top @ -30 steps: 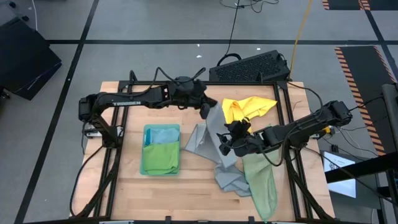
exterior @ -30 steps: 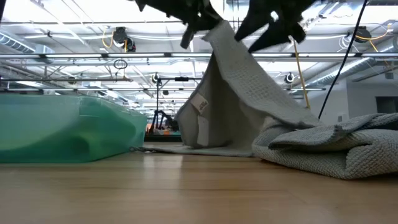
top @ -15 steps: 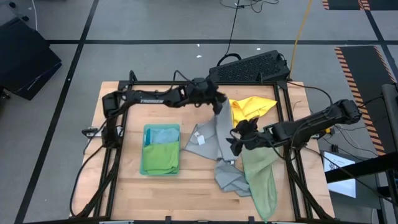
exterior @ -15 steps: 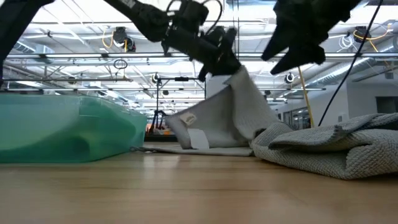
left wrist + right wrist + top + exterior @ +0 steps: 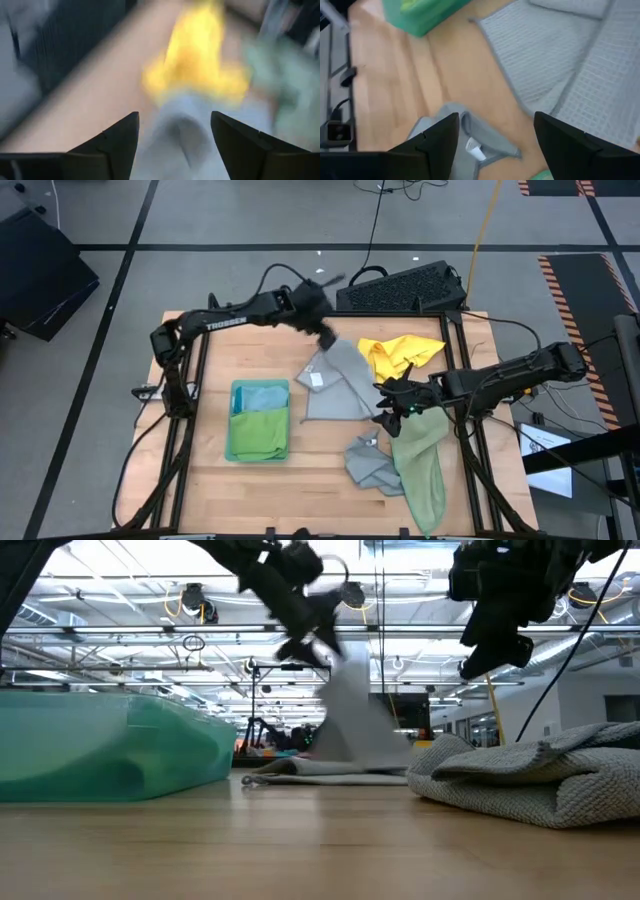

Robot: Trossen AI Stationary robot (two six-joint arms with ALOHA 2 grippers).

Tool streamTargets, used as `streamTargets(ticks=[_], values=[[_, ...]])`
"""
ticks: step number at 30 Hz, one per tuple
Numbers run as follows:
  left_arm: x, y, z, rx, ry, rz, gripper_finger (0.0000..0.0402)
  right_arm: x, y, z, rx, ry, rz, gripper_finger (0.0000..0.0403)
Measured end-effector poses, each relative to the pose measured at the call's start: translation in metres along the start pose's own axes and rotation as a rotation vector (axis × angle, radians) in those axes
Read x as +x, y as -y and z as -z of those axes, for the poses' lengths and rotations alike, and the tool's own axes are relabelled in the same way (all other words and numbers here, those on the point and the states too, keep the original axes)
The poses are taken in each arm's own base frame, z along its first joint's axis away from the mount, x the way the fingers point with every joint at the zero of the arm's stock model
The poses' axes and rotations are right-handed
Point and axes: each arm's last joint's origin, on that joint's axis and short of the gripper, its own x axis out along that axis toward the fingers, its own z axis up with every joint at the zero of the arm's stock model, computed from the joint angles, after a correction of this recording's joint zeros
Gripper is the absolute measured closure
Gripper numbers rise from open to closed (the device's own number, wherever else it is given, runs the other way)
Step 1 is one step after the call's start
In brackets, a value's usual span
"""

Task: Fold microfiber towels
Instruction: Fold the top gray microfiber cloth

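A pale wooden worktop (image 5: 260, 480) stands on a grey floor (image 5: 240, 220) crossed by dark tape lines. Orange-and-black hazard stripes (image 5: 565, 280) mark the floor at one side. A yellow cable (image 5: 485, 220) trails across it. Beyond the worktop, bright ceiling lights (image 5: 130, 560) shine over pipes and beams.

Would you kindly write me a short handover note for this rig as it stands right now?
Left claw: open, at the far edge of the grey towel, nothing held.
Right claw: open, empty, at that towel's right edge.
Done: folded towels stacked in the teal bin.
Left: grey towel lies spread mid-table, not yet folded; yellow towel, sage towel and a second, crumpled grey towel all unfolded.
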Motion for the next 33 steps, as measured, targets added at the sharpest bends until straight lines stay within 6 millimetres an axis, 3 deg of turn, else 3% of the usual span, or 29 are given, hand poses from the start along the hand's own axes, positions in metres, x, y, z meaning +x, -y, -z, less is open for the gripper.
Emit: streamTargets(ticks=[7, 11, 14, 19, 24, 27, 33], values=[[-0.002, -0.006, 0.024, 0.004, -0.232, -0.13, 0.0151, 0.019, 0.005, 0.003, 0.091, 0.002, 0.132, 0.0163], [-0.005, 0.006, 0.029, -0.013, -0.289, -0.02, 0.0151, 0.032, 0.006, 0.008, 0.065, -0.051, 0.171, 0.0163], [-0.006, 0.031, 0.039, -0.005, -0.359, 0.103, 0.0151, 0.042, 0.005, 0.015, -0.038, -0.091, 0.187, 0.0169], [0.006, 0.093, 0.082, 0.243, -0.444, 0.108, 0.0151, 0.054, 0.007, 0.024, -0.17, -0.115, 0.187, 0.0196], [0.022, 0.128, 0.12, 0.321, -0.385, 0.094, 0.0151, 0.059, 0.015, 0.033, -0.199, -0.122, 0.239, 0.0226], [0.033, 0.132, 0.138, 0.26, -0.367, 0.107, 0.0151, 0.062, 0.021, 0.039, -0.206, -0.119, 0.237, 0.0237], [0.049, 0.12, 0.156, 0.168, -0.332, 0.13, 0.0151, 0.063, 0.027, 0.046, -0.209, -0.138, 0.254, 0.0249]])
